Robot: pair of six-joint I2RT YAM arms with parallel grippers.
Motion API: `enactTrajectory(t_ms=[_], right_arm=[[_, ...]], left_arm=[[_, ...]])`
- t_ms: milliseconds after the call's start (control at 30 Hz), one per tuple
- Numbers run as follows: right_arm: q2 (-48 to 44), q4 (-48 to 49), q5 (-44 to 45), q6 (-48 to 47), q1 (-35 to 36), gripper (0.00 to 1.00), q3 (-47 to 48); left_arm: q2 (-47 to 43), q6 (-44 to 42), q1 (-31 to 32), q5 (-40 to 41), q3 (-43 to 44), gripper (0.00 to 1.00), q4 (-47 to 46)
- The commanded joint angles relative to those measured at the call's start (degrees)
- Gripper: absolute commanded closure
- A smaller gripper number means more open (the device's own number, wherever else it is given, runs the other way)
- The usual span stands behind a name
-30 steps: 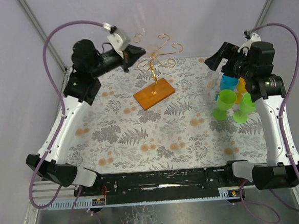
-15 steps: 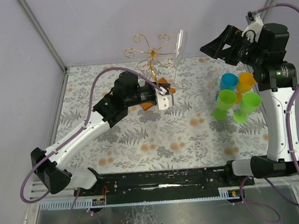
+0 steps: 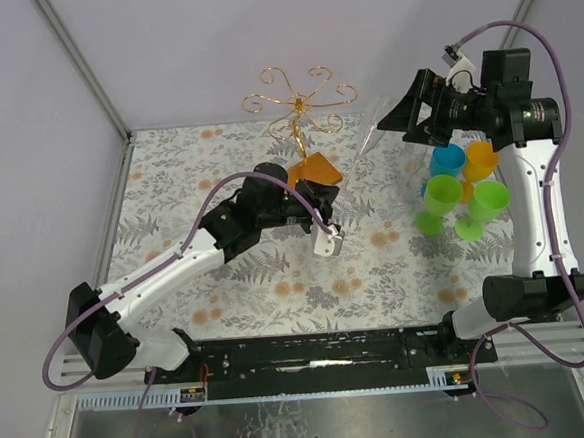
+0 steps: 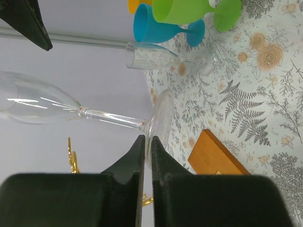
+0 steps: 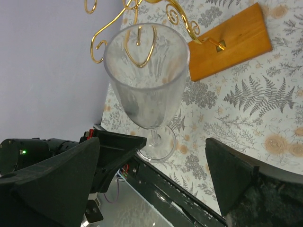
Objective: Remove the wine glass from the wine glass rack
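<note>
A clear wine glass [image 3: 365,142] hangs in the air right of the wine glass rack [image 3: 299,103], free of its gold arms and tilted with the bowl toward the right arm. My left gripper [image 3: 330,238] is shut on the rim of the glass's foot [image 4: 161,116]; its stem and bowl [image 4: 33,101] stretch away to the left in the left wrist view. My right gripper [image 3: 401,114] stands open a little beyond the bowl's mouth, holding nothing. In the right wrist view the bowl [image 5: 147,75] faces the camera, above the wide-apart fingers [image 5: 57,179]. The rack's orange base [image 5: 229,40] lies behind.
Blue [image 3: 448,158], orange [image 3: 481,159] and green [image 3: 441,197] plastic goblets cluster at the right of the floral cloth, under the right arm. Another clear glass [image 4: 151,56] stands beside them. The black front rail [image 3: 321,345] runs along the near edge.
My left arm has carried the glass down and nearer, to the rack's right, tilting it toward the right arm. The right gripper has turned to face the bowl.
</note>
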State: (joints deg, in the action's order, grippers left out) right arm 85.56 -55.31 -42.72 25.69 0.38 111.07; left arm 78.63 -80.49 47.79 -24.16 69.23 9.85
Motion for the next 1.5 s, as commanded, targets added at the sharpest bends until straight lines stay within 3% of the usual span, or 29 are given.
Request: enactTrajectory(t_ms=[0,467,800,933,1100,1133,1167,1267,1333,1400,1467], right_arm=[[-0.45,-1.92,-1.33,-2.68,0.19,0.01,0.18],[-0.58,1.50,-0.43,-1.87,0.31,0.01,-4.38],[-0.56,1.51,-1.25,-1.94,0.41,0.07,-4.44],[-0.74,1.37,-2.44,-2.18,0.49,0.27,-5.02],[-0.79,0.54,-2.53,-2.81,0.45,0.73,-5.07],[-0.89,0.47,-2.36,-2.79,0.47,0.77,-5.07],[-1.04,0.54,-1.92,-2.84,0.45,0.78,-5.02],[-1.80,0.81,1.00,-2.88,0.46,0.78,-4.18],[-2.25,0.27,5.46,-3.89,0.42,0.79,-2.85],[-2.66,-0.98,12.22,-5.53,0.41,0.79,-1.53],[-3.82,-0.33,20.87,-7.22,0.47,0.79,-2.17]], left_arm=[[-1.46,-6.83,0.91,-1.41,-1.14,1.00,-5.67],[-2.66,-9.31,2.09,-3.23,-2.54,1.00,-3.95],[-3.16,-10.30,3.17,-3.91,-2.95,1.00,-2.55],[-2.88,-9.99,3.43,-3.48,-2.59,1.00,-2.54],[-2.43,-9.16,3.70,-2.25,-2.24,1.00,-2.64],[-2.33,-8.54,3.79,-1.58,-2.35,0.97,-3.09],[-2.22,-7.93,3.80,-0.82,-2.45,0.85,-3.79],[-1.39,-4.64,3.85,3.04,-2.46,0.37,-5.81],[-0.99,-0.72,3.80,6.33,-2.30,0.15,-6.71],[-1.11,3.34,3.57,8.90,-1.95,0.04,-6.38],[-1.68,8.52,3.22,9.98,-1.28,0.00,-5.76]])
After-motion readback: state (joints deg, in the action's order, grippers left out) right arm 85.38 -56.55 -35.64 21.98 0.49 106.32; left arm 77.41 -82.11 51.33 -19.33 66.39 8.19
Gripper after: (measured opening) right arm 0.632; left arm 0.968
